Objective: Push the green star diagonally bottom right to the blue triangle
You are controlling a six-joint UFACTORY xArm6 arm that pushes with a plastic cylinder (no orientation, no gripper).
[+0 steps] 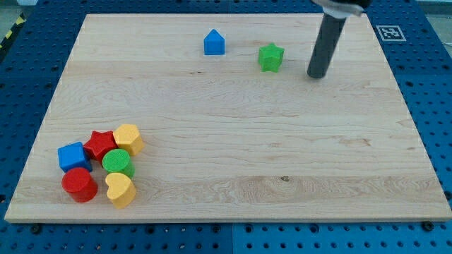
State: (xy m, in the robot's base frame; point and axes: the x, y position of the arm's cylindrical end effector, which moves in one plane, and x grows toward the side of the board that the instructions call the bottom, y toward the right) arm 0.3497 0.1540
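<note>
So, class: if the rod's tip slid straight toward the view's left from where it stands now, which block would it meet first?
Most likely the green star, which lies just left of my tip and slightly higher in the view. It may catch only the star's lower edge. The blue triangle sits further left.

Lab bench: blue perforated base [424, 106] w/ fiducial marker [389, 32]

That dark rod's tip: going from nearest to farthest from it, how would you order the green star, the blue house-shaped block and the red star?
Measured from my tip, in the camera view:
1. Green star, just to the tip's left, near the view's top.
2. Blue house-shaped block, further left along the top.
3. Red star, far off in the cluster at the view's bottom left.
</note>
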